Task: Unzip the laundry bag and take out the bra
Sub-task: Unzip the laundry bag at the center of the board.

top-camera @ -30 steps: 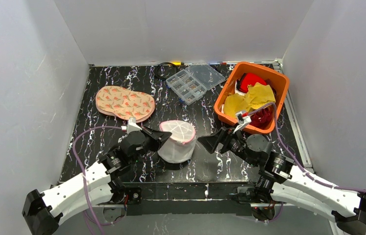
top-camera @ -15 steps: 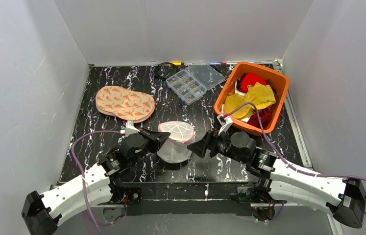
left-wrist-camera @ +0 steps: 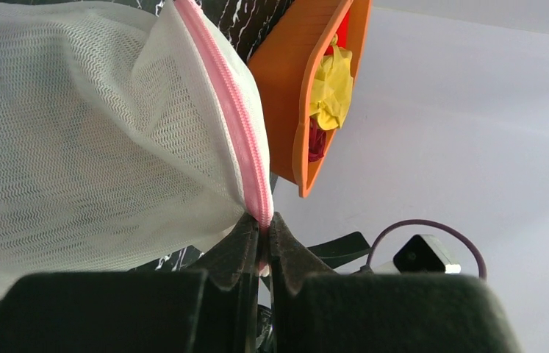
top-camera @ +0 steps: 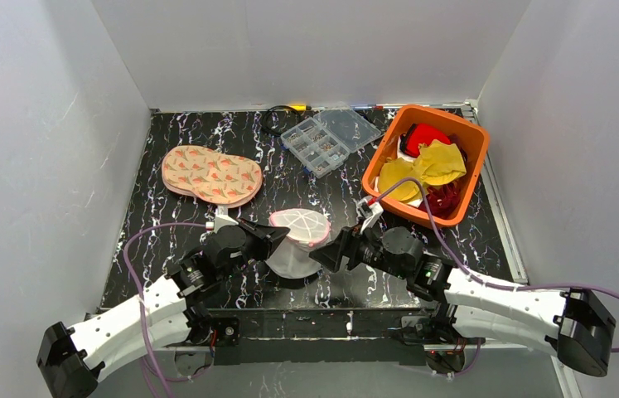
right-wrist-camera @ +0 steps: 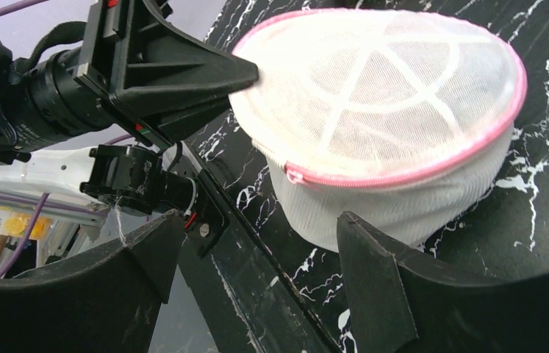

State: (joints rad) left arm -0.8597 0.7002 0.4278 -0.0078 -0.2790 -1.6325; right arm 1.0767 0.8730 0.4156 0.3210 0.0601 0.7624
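Left fingers (left-wrist-camera: 240,246) pinch the bag (left-wrist-camera: 95,132) rim near the front edge, right fingers (right-wrist-camera: 378,279) are spread wide; zip (right-wrist-camera: 403,173) looks unopened.

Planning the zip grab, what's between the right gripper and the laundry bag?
Only bare tabletop lies between right gripper and laundry bag, seen in the right wrist view.

What lies inside the laundry bag (right-wrist-camera: 381,95) is veiled by its white mesh and cannot be made out in any view. In the left wrist view the bag is cut off by the top and left edges, and the orange bin (left-wrist-camera: 286,110) beyond it is cropped at the top edge. From above, the parts kept in the clear compartment box (top-camera: 318,145) behind the bag are too small to be told apart.
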